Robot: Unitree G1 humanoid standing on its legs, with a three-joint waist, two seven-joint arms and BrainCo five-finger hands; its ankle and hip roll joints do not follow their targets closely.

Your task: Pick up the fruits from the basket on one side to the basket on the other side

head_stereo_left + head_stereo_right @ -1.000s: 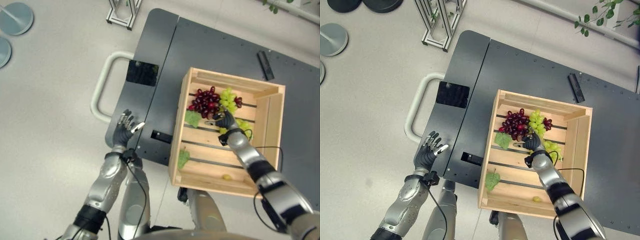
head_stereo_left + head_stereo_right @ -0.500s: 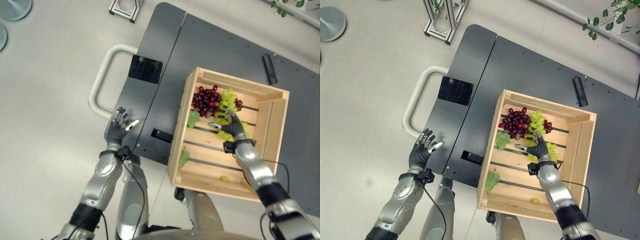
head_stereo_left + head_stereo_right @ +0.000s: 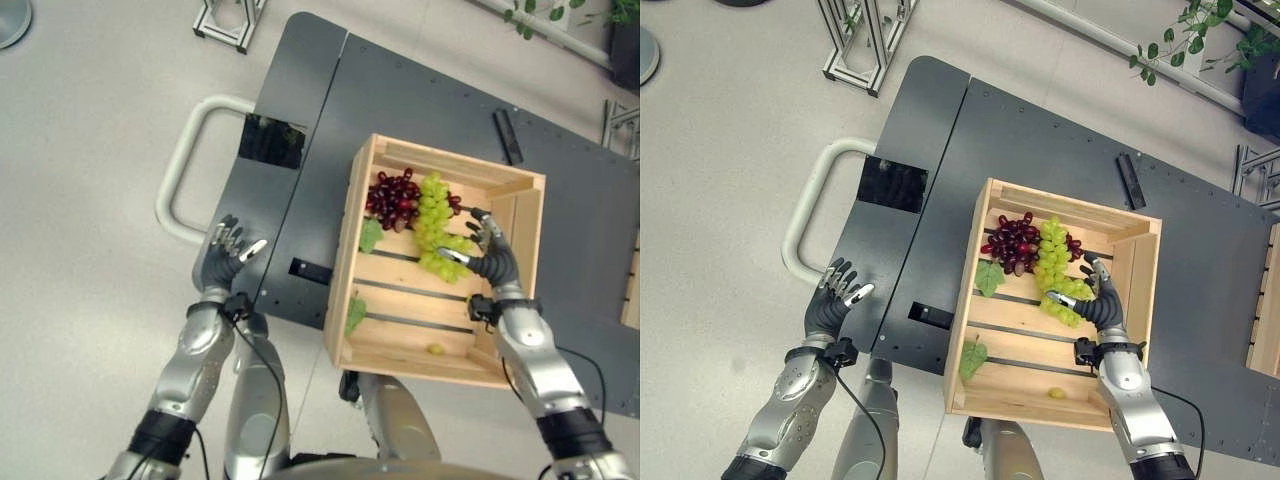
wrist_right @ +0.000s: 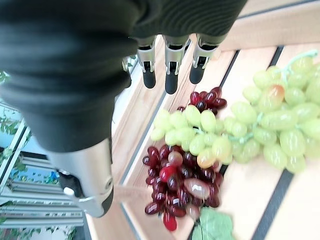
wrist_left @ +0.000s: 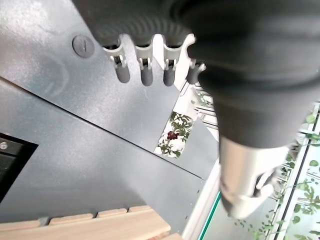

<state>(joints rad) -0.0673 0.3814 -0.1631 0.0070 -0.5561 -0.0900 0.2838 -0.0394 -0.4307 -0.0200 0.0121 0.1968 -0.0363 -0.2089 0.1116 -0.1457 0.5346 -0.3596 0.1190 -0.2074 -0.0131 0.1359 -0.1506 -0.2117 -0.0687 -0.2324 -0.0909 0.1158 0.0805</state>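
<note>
Right hand (image 3: 1102, 303) over the wooden crate (image 3: 970, 290), fingers spread and relaxed, holding nothing, thumb tip close by the green grapes (image 3: 1052, 262); contact too fine to judge. Green bunch at 10 o'clock of the hand, touching the red grapes (image 3: 1008, 241) beyond; a few dark grapes half hidden behind it. Loose green grape (image 3: 1056, 393) near the crate's front slat. Left hand (image 3: 827, 304) open at the grey cart (image 3: 1040, 140) corner, well apart.

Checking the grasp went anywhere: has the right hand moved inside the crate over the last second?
Yes. The right hand has shifted from the wooden crate middle toward its right wall, off the green grapes.
</note>
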